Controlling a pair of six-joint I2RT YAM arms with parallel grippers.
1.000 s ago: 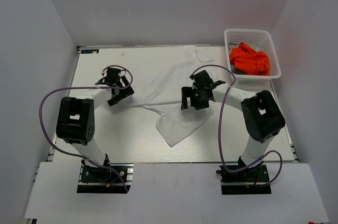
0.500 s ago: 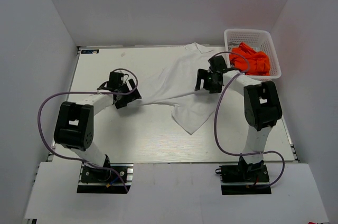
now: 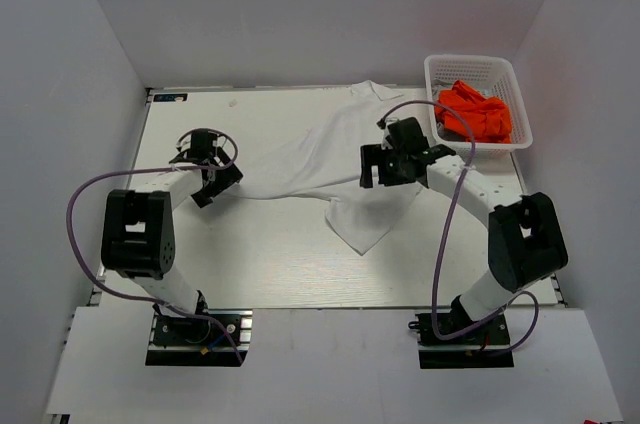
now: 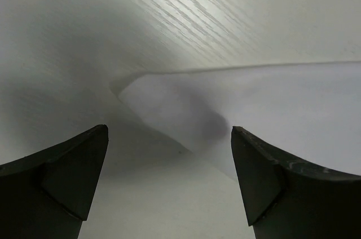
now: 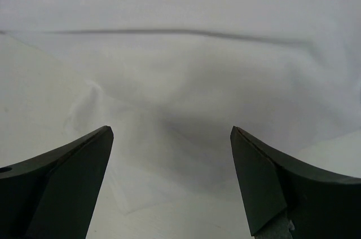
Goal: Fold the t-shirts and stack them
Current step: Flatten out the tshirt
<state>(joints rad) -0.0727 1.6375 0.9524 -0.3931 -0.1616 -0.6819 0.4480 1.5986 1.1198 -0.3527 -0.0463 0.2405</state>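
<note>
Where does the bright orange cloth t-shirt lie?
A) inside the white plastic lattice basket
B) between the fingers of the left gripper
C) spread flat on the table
A: the bright orange cloth t-shirt sits crumpled inside the white plastic lattice basket, with no gripper touching it.

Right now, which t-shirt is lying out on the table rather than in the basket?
The white t-shirt; the orange t-shirt sits bunched in the basket.

Overhead view, two wrist close-ups.
Top camera looks down on the whole table point(image 3: 250, 264); wrist cameras face the white shirt point(image 3: 320, 154) closely, which all three share.
</note>
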